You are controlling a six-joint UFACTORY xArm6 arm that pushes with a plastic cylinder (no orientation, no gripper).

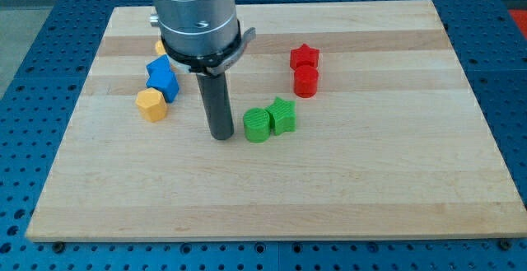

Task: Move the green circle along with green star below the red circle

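The green circle (257, 126) lies near the board's middle with the green star (283, 115) touching it on its right and slightly above. The red circle (305, 81) sits up and to the right of them, with a red star (304, 56) just above it. My tip (221, 136) rests on the board just left of the green circle, a small gap between them. The green pair lies below and left of the red circle.
Two blue blocks (161, 76) and a yellow hexagon-like block (151, 105) cluster at the view's left, left of the rod. Another yellow block (160, 48) peeks out behind the arm's grey body (196, 16). The wooden board (272, 189) lies on a blue perforated table.
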